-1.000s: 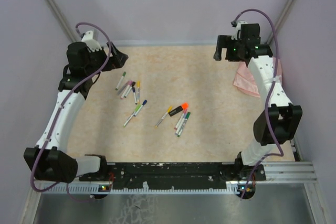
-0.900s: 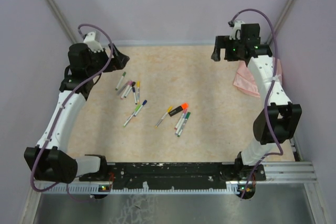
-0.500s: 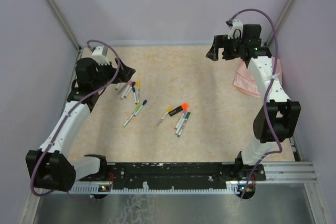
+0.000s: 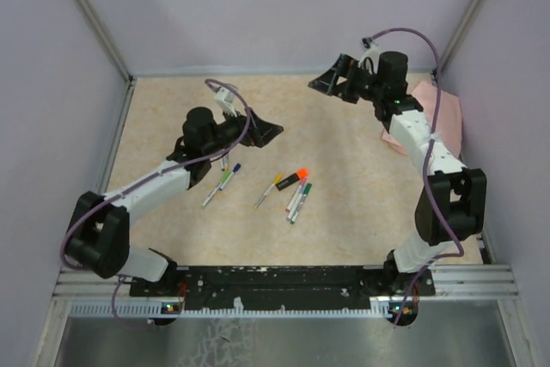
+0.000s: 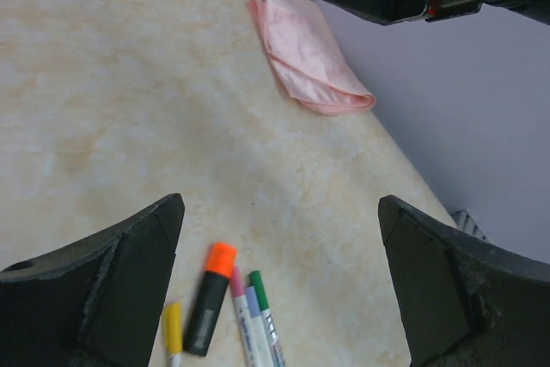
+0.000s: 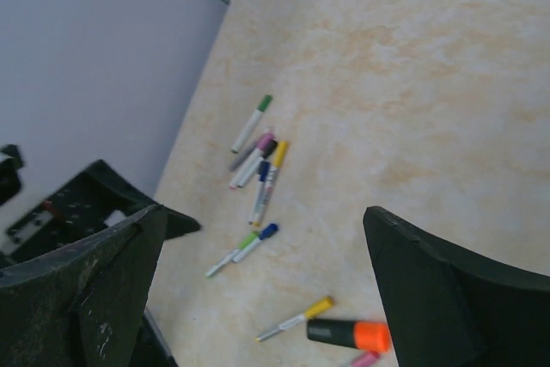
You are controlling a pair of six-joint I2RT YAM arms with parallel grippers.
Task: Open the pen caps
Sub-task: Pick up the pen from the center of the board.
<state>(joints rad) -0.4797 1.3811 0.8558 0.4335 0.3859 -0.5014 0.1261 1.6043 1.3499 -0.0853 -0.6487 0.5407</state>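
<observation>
Both my grippers are empty, jaws spread wide. The left gripper (image 4: 268, 131) hangs above the table (image 4: 361, 221) left of centre. The right gripper (image 4: 330, 83) is up near the far edge, with the pink cloth (image 4: 443, 107) off to its right. The pen caps (image 4: 302, 173) look seated on their markers, lying flat. One bunch is mid-table with the orange highlighter (image 6: 351, 333), a pair (image 4: 222, 183) lies to its left, and more (image 6: 258, 161) lie by my left arm. Neither gripper touches any.

A robot lab cell: plain lilac walls (image 4: 258, 6) box in a beige tabletop (image 4: 361, 212).
</observation>
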